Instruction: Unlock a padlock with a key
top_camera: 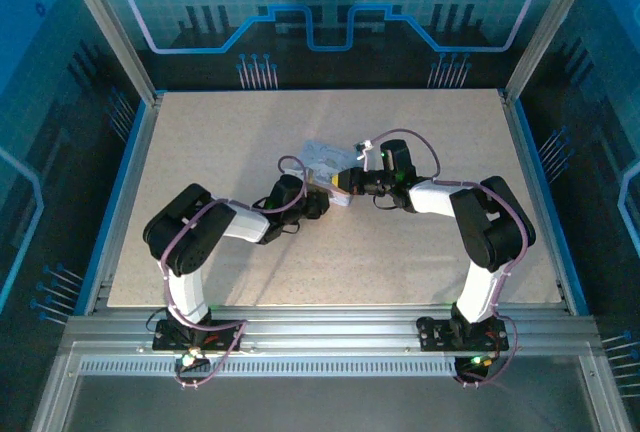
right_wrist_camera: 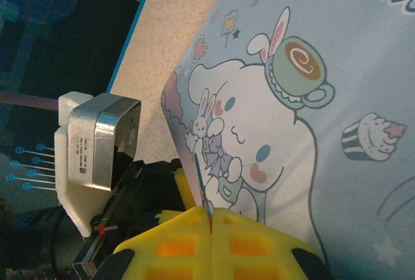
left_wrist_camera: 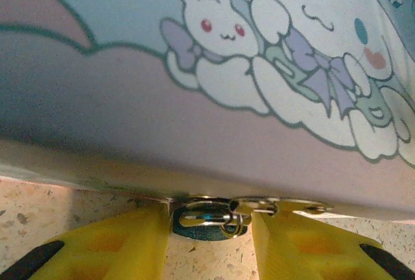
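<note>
The tiny dark bluish padlock (left_wrist_camera: 206,223), with its metal shackle and a small ring, hangs at the lower edge of the cartoon-printed tin (left_wrist_camera: 194,98) just above the table. My left gripper (left_wrist_camera: 211,220) has its yellow fingers (left_wrist_camera: 110,244) part open on both sides of the padlock. My right gripper (right_wrist_camera: 211,215) is shut on the key (right_wrist_camera: 203,179), a thin sliver seen edge-on that points up across the tin lid (right_wrist_camera: 311,111). In the top view both grippers, left (top_camera: 318,202) and right (top_camera: 342,180), meet at the tin (top_camera: 322,155) in mid-table.
The left arm's wrist camera block (right_wrist_camera: 97,147) sits close to the left of my right fingers. Speckled beige table (top_camera: 200,152) spreads all round the tin. Blue rails and metal posts (top_camera: 110,42) fence the table's sides and back.
</note>
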